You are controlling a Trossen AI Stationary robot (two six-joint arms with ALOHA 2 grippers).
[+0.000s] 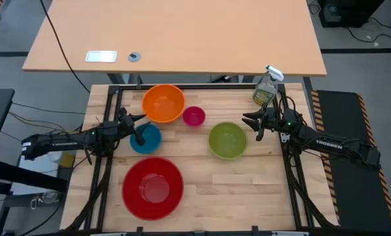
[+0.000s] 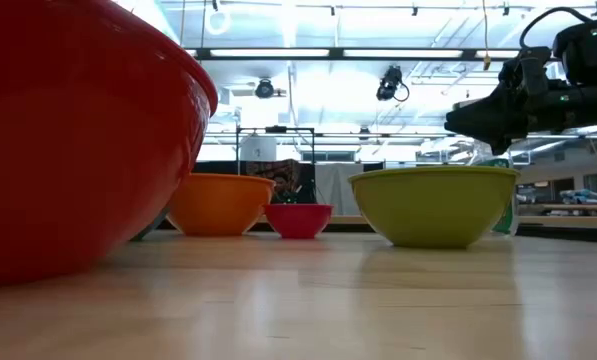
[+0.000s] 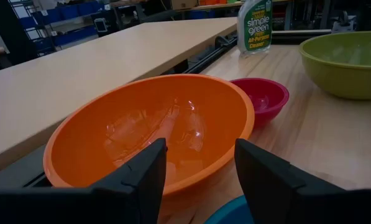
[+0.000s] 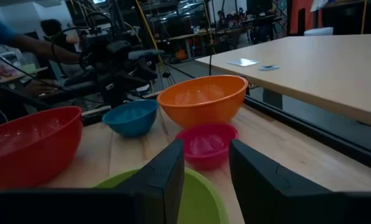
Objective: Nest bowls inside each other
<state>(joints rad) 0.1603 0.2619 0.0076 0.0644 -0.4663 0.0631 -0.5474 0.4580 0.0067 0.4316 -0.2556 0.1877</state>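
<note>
The left claw [image 1: 137,126] has its two fingers partly open with nothing between them; it hangs over the gap between the orange bowl [image 1: 163,103] and the blue bowl [image 1: 146,138], at about nine o'clock on the table [image 1: 260,190]. In the left wrist view its fingers [image 3: 145,174] frame the near rim of the orange bowl without touching it. The right claw [image 1: 253,122] is also partly open and holds nothing; it hovers at about three o'clock, just above the edge of the green bowl [image 1: 227,141]. All five bowls sit apart on the wood, none nested, and each is empty. The red bowl [image 1: 152,187] lies toward six o'clock, the small pink bowl [image 1: 194,116] just beside the orange one near twelve. A spray bottle [image 1: 266,88] stands at about two o'clock.
</note>
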